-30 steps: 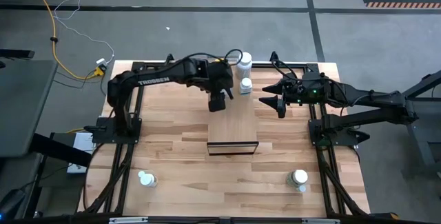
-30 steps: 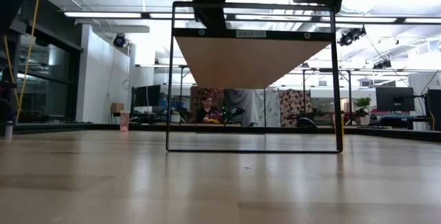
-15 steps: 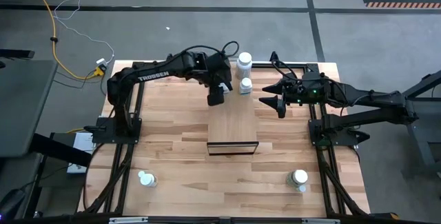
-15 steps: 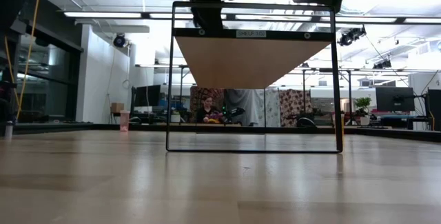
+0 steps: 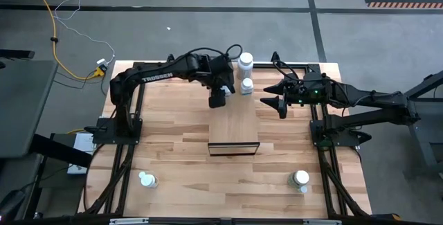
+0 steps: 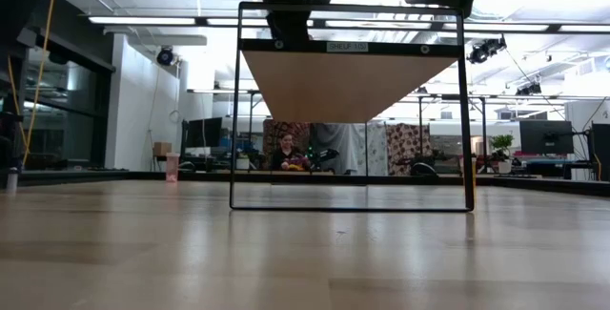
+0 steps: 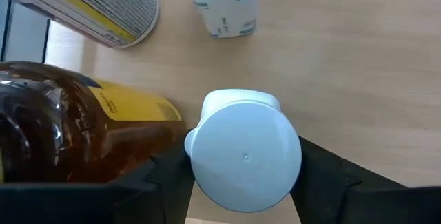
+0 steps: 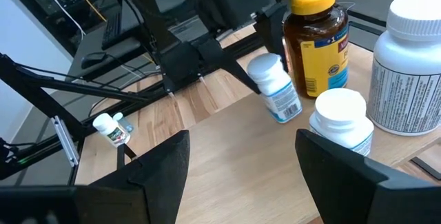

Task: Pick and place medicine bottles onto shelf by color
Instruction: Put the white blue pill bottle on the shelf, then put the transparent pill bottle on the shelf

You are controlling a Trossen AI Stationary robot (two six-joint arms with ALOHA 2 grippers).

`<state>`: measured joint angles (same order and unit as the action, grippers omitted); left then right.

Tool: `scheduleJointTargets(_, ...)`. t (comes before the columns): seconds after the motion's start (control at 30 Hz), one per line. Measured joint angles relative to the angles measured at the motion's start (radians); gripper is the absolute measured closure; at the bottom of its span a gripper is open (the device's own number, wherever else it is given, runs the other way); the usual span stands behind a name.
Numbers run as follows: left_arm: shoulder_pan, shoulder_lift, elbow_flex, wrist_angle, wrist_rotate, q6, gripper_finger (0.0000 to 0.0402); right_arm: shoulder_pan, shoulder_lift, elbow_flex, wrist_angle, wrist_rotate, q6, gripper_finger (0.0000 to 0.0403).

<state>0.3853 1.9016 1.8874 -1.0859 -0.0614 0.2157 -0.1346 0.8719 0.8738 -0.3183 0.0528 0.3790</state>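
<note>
We see the left gripper (image 5: pixel 217 100) at the far end of the long light-wood shelf board (image 5: pixel 234 124), its dark fingers (image 7: pixel 160 176) closed on either side of a small white round pill bottle (image 7: pixel 242 156). In the right wrist view that bottle (image 8: pixel 275 87) is tilted, its cap leaning toward the black fingers and its labelled base swung away, so its long axis runs at a slant, not upright. Just beside it stands an amber pill bottle with a yellow cap (image 8: pixel 316 34), upright, and near that a large white bottle with a printed label (image 8: pixel 409 65) and a smaller white-capped bottle (image 8: pixel 342 117), both upright too.

The right gripper (image 5: pixel 275 102) hangs just right of the shelf's far end, its fingers spread apart and holding nothing.

Nearer the front of the striped butcher-block tabletop (image 5: pixel 173 156), one small white bottle (image 5: pixel 146 179) sits on the left and another white bottle (image 5: pixel 300 178) on the right, well apart.
</note>
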Motion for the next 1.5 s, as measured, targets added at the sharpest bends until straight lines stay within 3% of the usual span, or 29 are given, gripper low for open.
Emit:
scheduleJointTargets(0.4,0.003,0.002,-0.001,0.025,0.001,-0.007,0.0194,0.0,0.0,0.0,-0.008,0.0,0.004,0.0148)
scheduleJointTargets(0.83,0.003,-0.002,-0.001,0.001,0.006,-0.022,0.01,0.0,0.0,0.0,-0.01,0.0,0.002,0.0148)
scheduleJointTargets(1.03,0.001,-0.028,-0.001,0.0,0.009,-0.022,0.0081,0.0,0.0,0.0,-0.011,0.0,0.002,0.0148)
scheduleJointTargets(1.27,-0.006,-0.12,-0.001,-0.002,0.083,-0.101,0.008,0.0,0.0,0.0,-0.011,0.0,0.002,0.0148)
scheduleJointTargets(1.5,-0.047,-0.306,-0.002,0.06,0.141,-0.248,0.008,0.0,0.0,0.0,-0.01,0.005,-0.006,0.0148)
